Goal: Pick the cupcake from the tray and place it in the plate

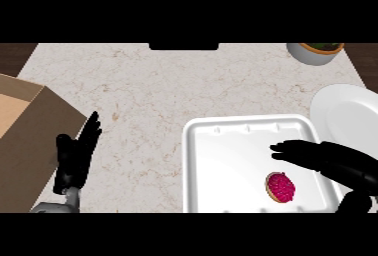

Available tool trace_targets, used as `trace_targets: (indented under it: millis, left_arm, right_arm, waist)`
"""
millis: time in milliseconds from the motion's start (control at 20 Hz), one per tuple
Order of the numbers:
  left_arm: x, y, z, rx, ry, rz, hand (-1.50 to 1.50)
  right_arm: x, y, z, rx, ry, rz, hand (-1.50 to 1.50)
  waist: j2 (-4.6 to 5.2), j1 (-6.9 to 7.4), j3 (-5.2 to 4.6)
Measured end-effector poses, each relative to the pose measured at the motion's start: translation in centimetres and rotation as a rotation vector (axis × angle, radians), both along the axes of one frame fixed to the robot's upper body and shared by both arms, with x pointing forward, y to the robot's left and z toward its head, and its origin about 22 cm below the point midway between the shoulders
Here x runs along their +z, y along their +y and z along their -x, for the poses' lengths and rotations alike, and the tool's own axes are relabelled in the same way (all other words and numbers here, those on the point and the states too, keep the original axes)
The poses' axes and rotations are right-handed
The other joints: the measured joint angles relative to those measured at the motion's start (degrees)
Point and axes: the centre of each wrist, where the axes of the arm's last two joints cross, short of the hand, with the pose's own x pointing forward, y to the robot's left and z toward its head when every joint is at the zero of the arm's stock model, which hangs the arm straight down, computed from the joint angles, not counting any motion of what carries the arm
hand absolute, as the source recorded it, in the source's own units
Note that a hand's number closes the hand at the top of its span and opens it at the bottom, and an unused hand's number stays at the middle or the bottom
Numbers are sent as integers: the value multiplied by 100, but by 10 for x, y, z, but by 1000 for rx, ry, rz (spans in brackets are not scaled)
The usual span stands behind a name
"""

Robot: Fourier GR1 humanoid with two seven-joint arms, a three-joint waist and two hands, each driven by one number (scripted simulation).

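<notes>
A cupcake (280, 186) with pink-red topping lies on the white tray (221, 165), toward its lower right part. My right hand (328, 160) hovers over the tray's right side, fingers stretched leftward and relaxed, just above and right of the cupcake without touching it. The white plate (347, 117) sits to the right of the tray, partly cut off by the view's edge. My left hand (74, 157) rests open at the lower left, fingers pointing up, far from the tray.
A brown cardboard box (29, 125) occupies the left edge beside my left hand. A white pot with a plant (316, 51) stands at the back right. Marble counter (148, 90) stretches between box and tray.
</notes>
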Motion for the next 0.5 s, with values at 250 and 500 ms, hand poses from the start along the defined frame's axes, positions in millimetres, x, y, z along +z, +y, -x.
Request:
trace_targets:
  millis: [250,500]
  left_arm:
    - [-6,-4,-4,7,5,-4,0]
    - [-11,-5,-6,2,-2,-9,0]
  right_arm:
    - [-14,15,-5,-2,20,70,-150]
    - [-27,18,-17,1,28,88,-150]
  waist:
    - [8,-2,3]
    - [9,1,4]
